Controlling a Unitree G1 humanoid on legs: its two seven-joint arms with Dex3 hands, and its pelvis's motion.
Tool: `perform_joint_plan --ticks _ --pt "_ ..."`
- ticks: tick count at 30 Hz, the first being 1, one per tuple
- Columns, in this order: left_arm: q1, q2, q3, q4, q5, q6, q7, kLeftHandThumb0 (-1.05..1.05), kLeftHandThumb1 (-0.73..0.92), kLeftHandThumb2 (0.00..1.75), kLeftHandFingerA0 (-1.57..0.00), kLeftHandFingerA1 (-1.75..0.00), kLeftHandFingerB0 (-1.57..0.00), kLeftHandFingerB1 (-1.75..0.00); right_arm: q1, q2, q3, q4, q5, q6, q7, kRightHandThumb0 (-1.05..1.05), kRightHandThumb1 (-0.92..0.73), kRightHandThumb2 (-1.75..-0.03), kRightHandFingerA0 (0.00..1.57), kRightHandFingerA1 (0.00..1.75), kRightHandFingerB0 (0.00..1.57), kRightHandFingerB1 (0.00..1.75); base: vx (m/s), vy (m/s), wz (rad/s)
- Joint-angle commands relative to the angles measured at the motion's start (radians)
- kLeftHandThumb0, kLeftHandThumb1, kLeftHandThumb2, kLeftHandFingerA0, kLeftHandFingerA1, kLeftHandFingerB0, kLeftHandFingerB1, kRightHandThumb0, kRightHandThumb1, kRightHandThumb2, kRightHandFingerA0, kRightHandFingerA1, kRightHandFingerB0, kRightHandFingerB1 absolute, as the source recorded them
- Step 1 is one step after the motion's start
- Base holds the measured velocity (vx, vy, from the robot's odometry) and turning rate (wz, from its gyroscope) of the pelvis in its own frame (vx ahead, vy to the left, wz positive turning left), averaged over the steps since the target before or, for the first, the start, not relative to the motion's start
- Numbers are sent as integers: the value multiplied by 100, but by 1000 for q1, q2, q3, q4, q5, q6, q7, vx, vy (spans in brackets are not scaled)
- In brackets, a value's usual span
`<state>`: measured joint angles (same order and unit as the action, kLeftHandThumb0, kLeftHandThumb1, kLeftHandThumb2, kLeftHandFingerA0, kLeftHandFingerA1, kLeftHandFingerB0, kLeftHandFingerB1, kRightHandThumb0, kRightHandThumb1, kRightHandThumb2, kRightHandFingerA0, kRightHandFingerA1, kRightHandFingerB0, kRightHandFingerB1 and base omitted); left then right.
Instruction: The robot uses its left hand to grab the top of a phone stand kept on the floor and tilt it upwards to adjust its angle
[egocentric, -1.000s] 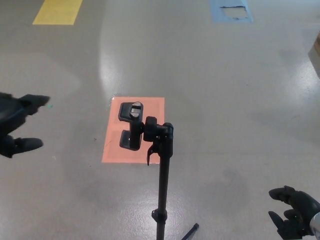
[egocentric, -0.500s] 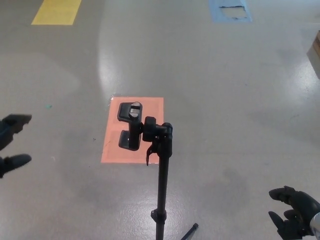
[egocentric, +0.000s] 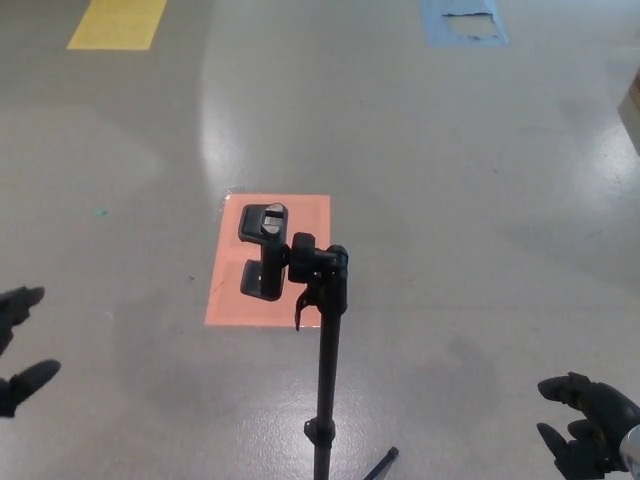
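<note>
Standing near the middle of our view, the black phone stand (egocentric: 322, 340) rises on its slim pole from the glossy grey floor (egocentric: 450, 180), its clamp head (egocentric: 264, 250) tipped over a salmon-pink rectangle of floor tape (egocentric: 222, 300). Our left robot hand (egocentric: 18, 350) sits at the picture's left edge, well apart from the stand, two fingertips spread and holding nothing. Our right robot hand (egocentric: 585, 425) is at the lower right corner, fingers loosely curled apart, also empty. Bare floor lies on both sides of the pole. A yellow tape patch (egocentric: 115, 22) and a blue tape patch (egocentric: 462, 22) mark the far edge, and a brown box corner (egocentric: 632, 105) shows at the right edge.
</note>
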<state>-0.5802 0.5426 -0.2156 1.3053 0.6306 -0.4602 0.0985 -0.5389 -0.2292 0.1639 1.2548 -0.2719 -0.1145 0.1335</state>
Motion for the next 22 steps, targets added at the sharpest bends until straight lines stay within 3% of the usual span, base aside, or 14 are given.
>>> perform_joint_plan --ticks 1,3,4,5,12,13,14,20,21,22 --pt "47 -19 31 10 -74 47 6 -87 90 69 -25 -29 -7 -22 7 -6 -3 4 0 10 -3 -32 -60 -110 0 48 0 47 0 0 0" --pt "71 -28 41 15 -85 50 24 -86 91 69 -25 -30 -9 -22 9 -4 -3 6 0 9 -6 -32 -60 -110 0 48 0 47 0 0 0" --pt "80 -35 59 18 -104 60 12 -85 72 106 -14 -42 -4 -30 11 -4 -8 5 5 7 -5 -32 -60 -110 0 48 0 47 0 0 0" --pt "94 -43 77 21 -124 63 13 -37 44 105 0 -47 0 -48 12 -4 -10 5 7 5 -5 -32 -60 -110 0 48 0 47 0 0 0" --pt "159 -83 214 37 -252 107 -95 -36 50 108 0 -47 0 -48 7 -8 -10 8 2 7 -7 -32 -60 -110 0 48 0 47 0 0 0" --pt "162 -83 223 37 -259 109 -112 -76 88 67 -18 -28 -10 -24 7 -8 -9 9 1 7 -9 -32 -61 -110 0 48 0 47 0 0 0" --pt "170 -81 245 37 -276 111 -137 -36 47 106 0 -46 0 -48 4 -6 -7 10 -1 8 -11 -31 -61 -110 0 48 0 46 0 0 0" --pt "185 -78 288 33 -303 122 -185 -37 46 106 0 -46 0 -48 -6 1 -7 14 -1 15 -9 -31 -61 -110 0 48 0 47 0 0 0" --pt "186 -75 281 34 -297 129 -212 -82 90 68 -25 -31 -11 -23 -4 -2 -9 12 1 15 -10 -32 -61 -110 0 48 0 47 0 0 0" --pt "186 -75 281 34 -297 129 -212 -82 90 68 -25 -31 -11 -23 -4 -2 -9 12 1 15 -10 -32 -61 -110 0 48 0 47 0 0 0"
